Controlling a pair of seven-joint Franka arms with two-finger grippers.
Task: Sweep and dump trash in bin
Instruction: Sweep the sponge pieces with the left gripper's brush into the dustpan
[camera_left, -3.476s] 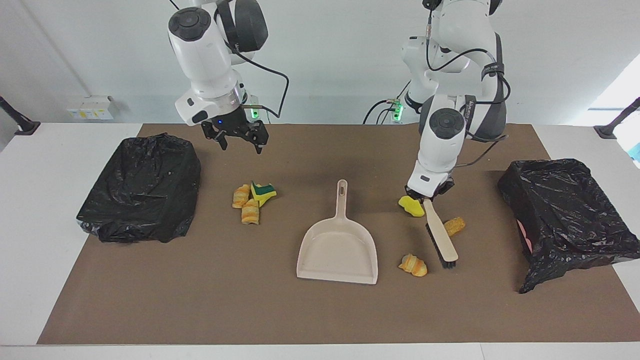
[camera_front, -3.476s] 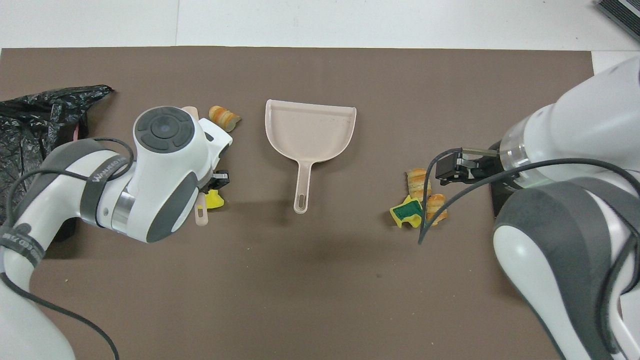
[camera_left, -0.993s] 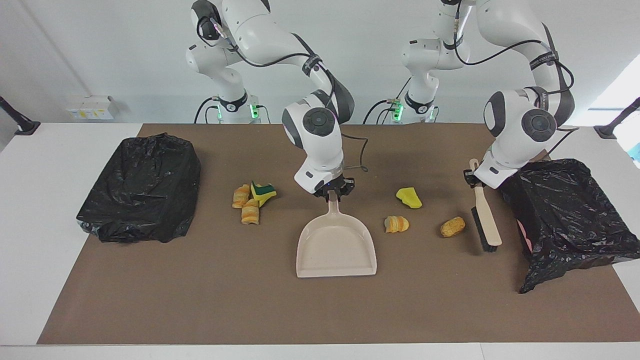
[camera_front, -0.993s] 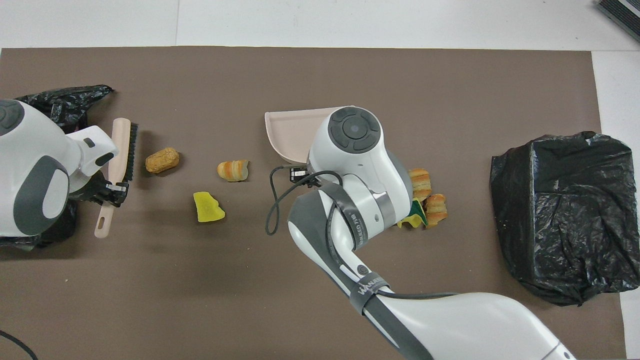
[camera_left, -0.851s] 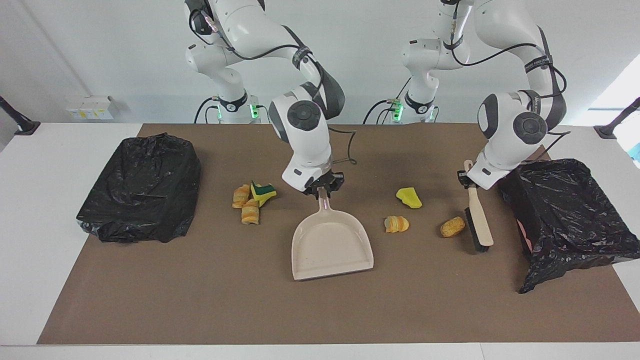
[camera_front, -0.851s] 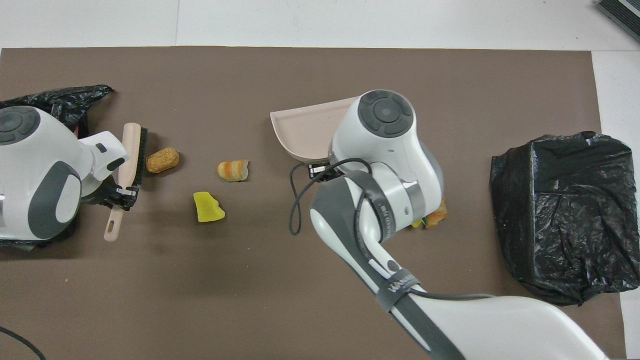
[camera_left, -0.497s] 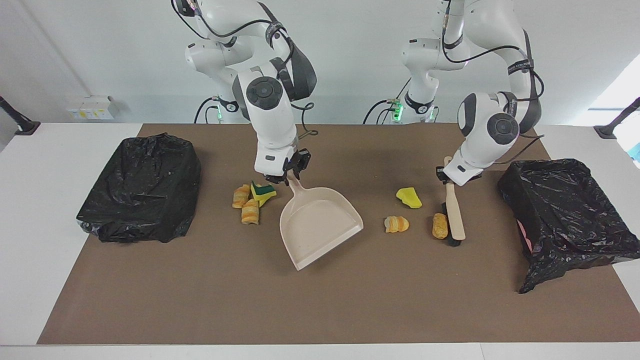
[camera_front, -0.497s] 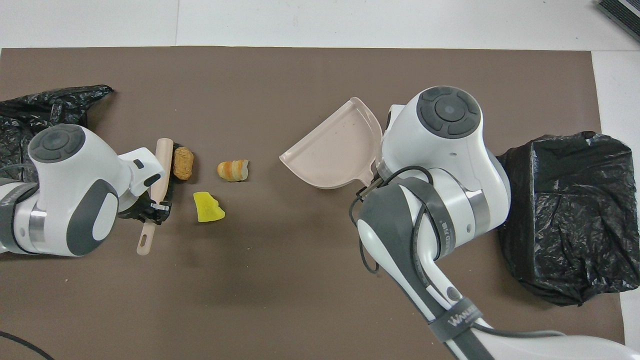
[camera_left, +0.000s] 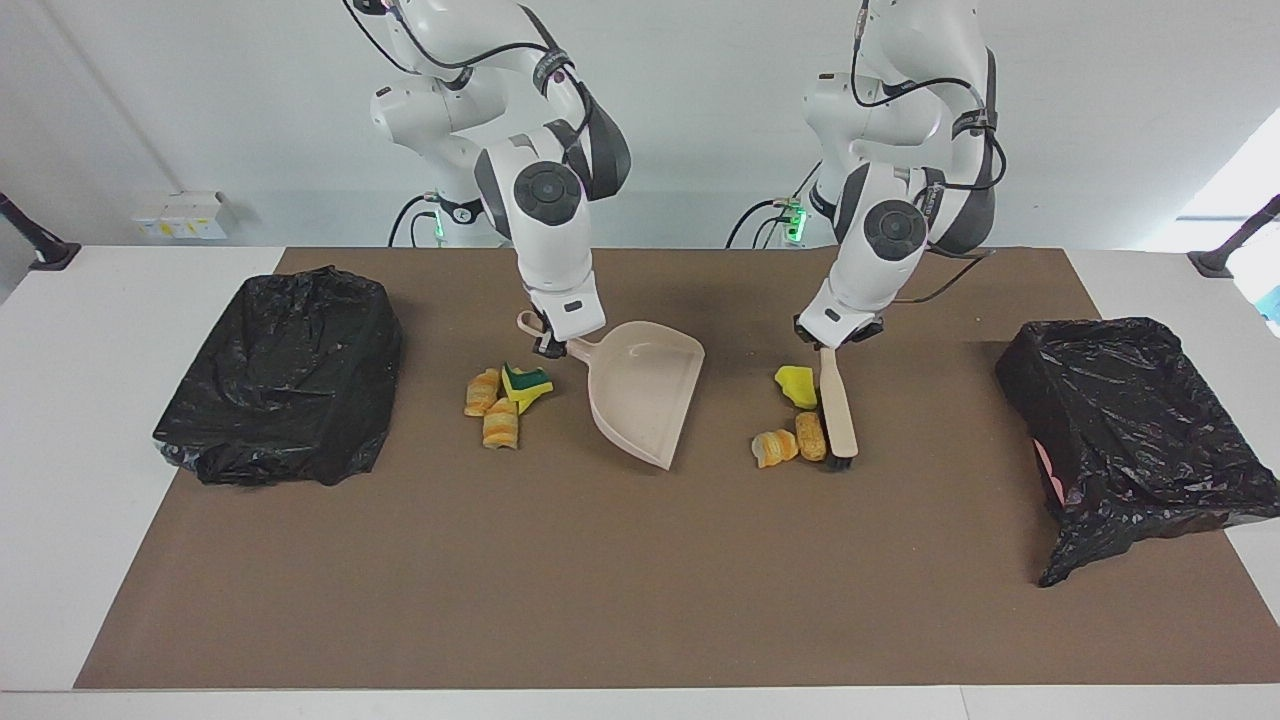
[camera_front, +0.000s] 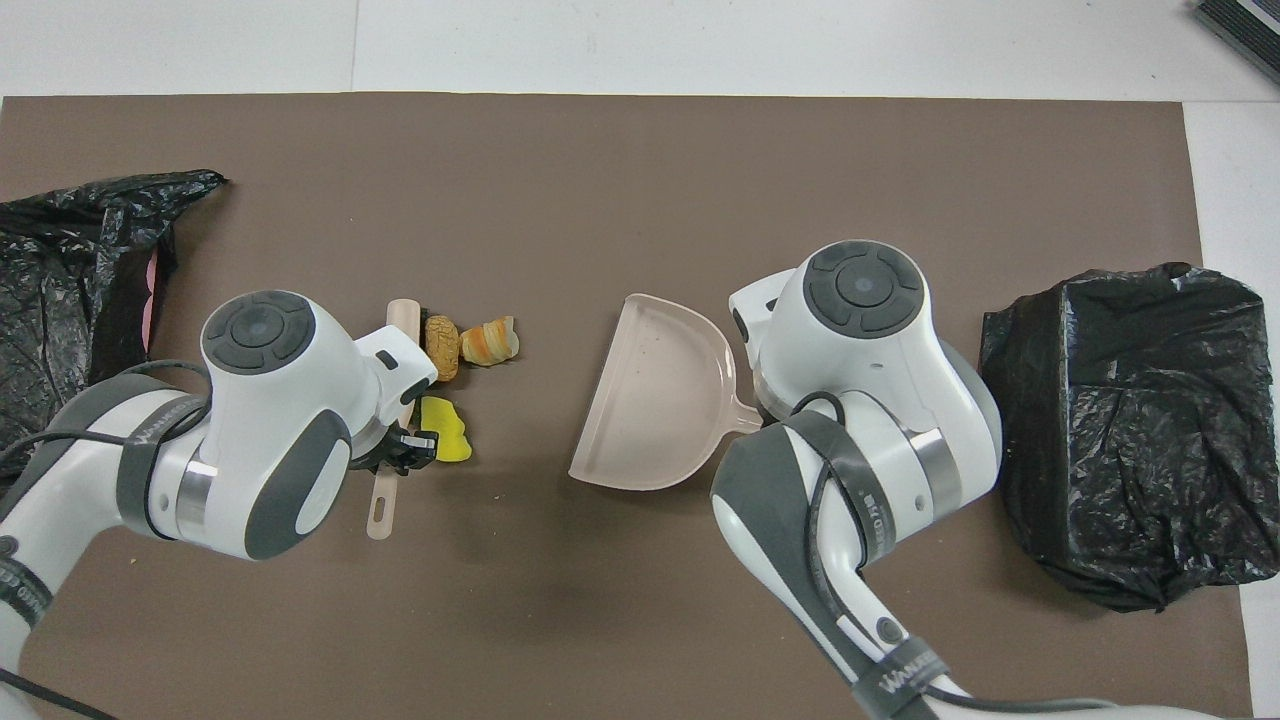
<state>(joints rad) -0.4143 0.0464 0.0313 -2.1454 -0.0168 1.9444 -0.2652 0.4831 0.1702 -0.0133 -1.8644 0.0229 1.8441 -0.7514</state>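
My right gripper is shut on the handle of the beige dustpan, whose open mouth faces the left arm's end of the table. My left gripper is shut on the handle of the beige brush. The brush's bristles press against three pieces of trash: a yellow sponge, a tan lump and a striped lump. They lie between brush and dustpan. Three more scraps lie beside the dustpan handle, toward the right arm's end, hidden under the arm in the overhead view.
A bin lined with a black bag stands at the left arm's end of the brown mat. Another black bag-lined bin stands at the right arm's end. Bare mat lies farther from the robots than the dustpan.
My right gripper has swung the dustpan round so its mouth faces the left arm's end. My left gripper has swept the brush toward the middle, bunching three scraps together.
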